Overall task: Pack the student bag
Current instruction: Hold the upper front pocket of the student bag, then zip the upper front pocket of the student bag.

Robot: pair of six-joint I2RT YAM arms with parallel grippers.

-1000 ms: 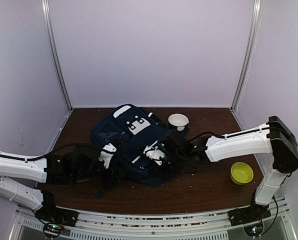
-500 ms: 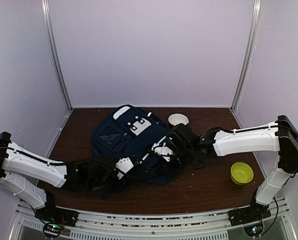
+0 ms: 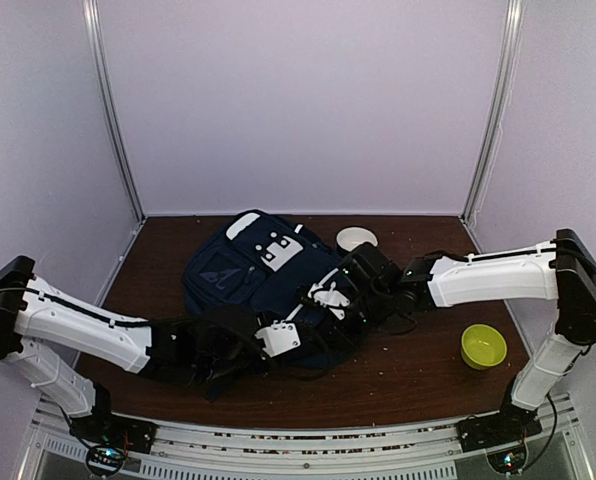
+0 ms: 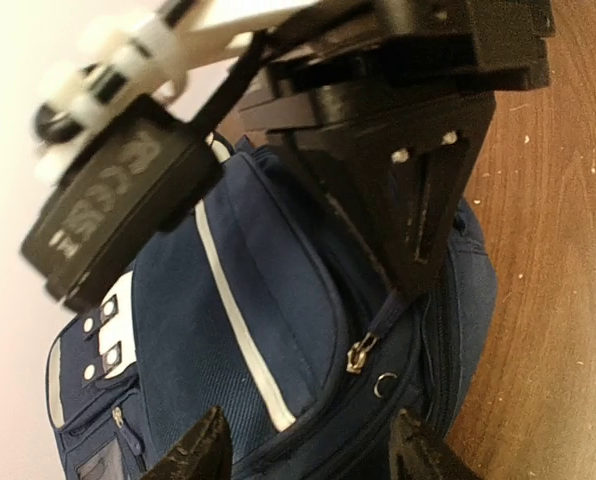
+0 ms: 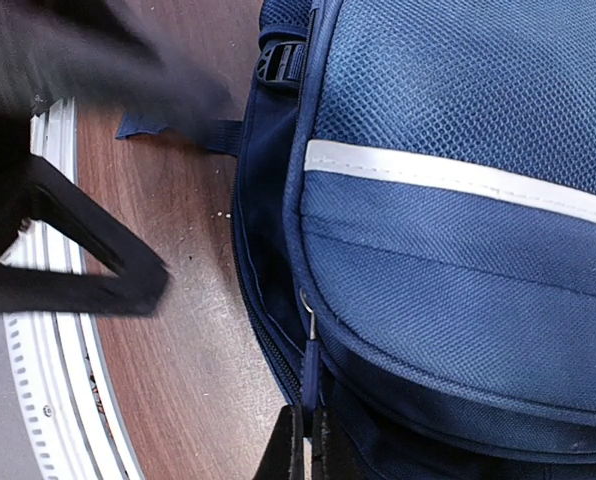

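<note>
The navy-blue student bag point(image 3: 253, 275) lies flat at the table's middle, its white stripe showing in the left wrist view point(image 4: 228, 300) and the right wrist view point(image 5: 458, 175). My right gripper point(image 3: 328, 303) is at the bag's near right corner, shut on a blue zipper pull tab point(image 5: 310, 375); it shows closed at the bottom of the right wrist view point(image 5: 306, 450). My left gripper point(image 3: 275, 340) is open at the bag's near edge, its fingertips point(image 4: 193, 455) spread wide just short of the metal zipper slider point(image 4: 361, 353). The right gripper's black finger point(image 4: 418, 215) shows above that slider.
A white bowl point(image 3: 356, 238) stands behind the bag's right side. A yellow-green bowl point(image 3: 483, 345) sits at the right, near the right arm's base. A dark strap with a buckle point(image 5: 278, 62) trails off the bag. The table's front rail point(image 5: 48, 400) is close by.
My left arm has reached further right along the bag's near edge, to just below the right gripper. The right gripper has shifted slightly right and back with the pull tab.
</note>
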